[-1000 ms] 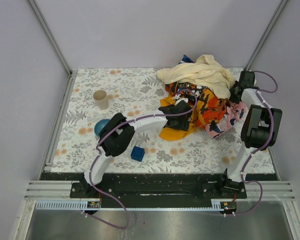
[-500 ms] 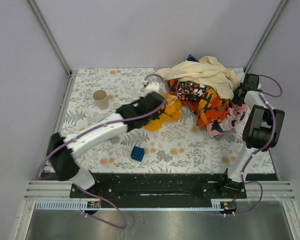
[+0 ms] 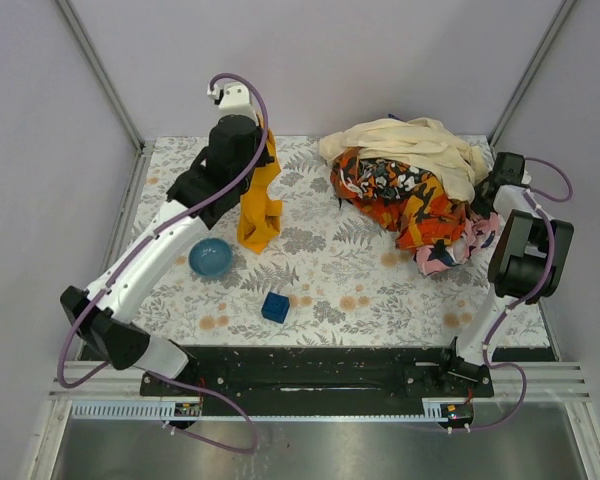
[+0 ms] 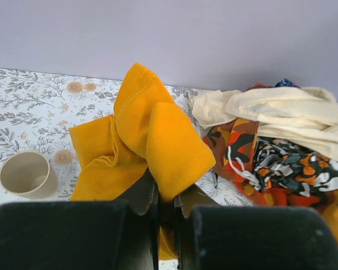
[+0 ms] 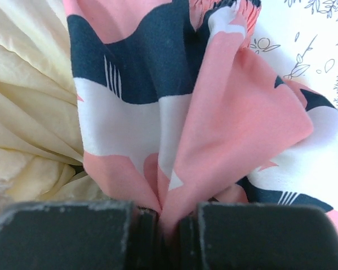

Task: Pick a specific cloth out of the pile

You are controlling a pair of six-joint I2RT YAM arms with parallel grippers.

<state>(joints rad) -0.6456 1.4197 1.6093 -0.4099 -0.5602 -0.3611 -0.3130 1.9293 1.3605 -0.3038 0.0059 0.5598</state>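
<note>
The mustard cloth [image 3: 258, 206] hangs free above the table's left-back area, well apart from the pile [image 3: 410, 185]. My left gripper [image 3: 264, 160] is shut on its top edge; in the left wrist view the cloth [image 4: 149, 140] bunches out from between the closed jaws of that gripper [image 4: 166, 205]. The pile sits at the back right, with a cream cloth [image 3: 415, 145] over an orange-black-white patterned one [image 3: 395, 200]. My right gripper [image 3: 486, 196] is at the pile's right edge, shut on the pink floral cloth [image 5: 225, 129], whose fold is pinched in that gripper [image 5: 168, 216].
A blue bowl [image 3: 210, 257] sits under the left arm and a small blue cube [image 3: 274, 306] lies near the front. A beige cup [image 4: 27, 174] stands left of the hanging cloth. Grey walls and metal posts [image 3: 100, 70] enclose the table.
My left gripper closed on the mustard cloth at the pile's edge, dragged it left, then lifted it up and back so it hangs free. The right arm stayed put.
</note>
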